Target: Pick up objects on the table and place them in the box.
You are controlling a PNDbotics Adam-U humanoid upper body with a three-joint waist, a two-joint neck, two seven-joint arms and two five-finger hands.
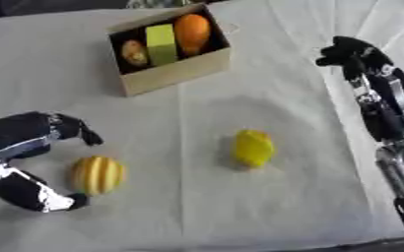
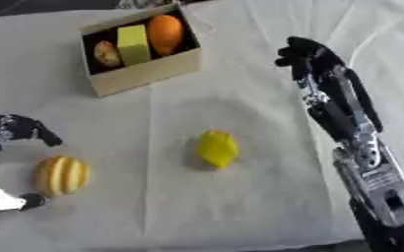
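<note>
The left hand [image 1: 29,162] sits at the table's left edge, spread wide, with its fingers [image 1: 72,130] above and its thumb [image 1: 54,201] below a striped yellow fruit [image 1: 96,175]. It brackets the fruit without closing on it, and I cannot tell whether anything touches. The right hand [image 2: 302,54] hangs over the table's [image 1: 283,206] right side with its fingers curled and nothing in them, well apart from every object.

A yellow object [image 1: 253,147] lies near the table's middle, untouched. The box [image 1: 175,71] stands toward the far edge, open on top, already holding a brown piece, a green block [image 1: 160,44] and an orange [image 1: 192,32].

The fruit is round and smooth, so an uneven squeeze could send it rolling toward the near edge. The box is fairly full, and a careless drop might bounce off the items inside.

No writing or brand marks are legible anywhere.
</note>
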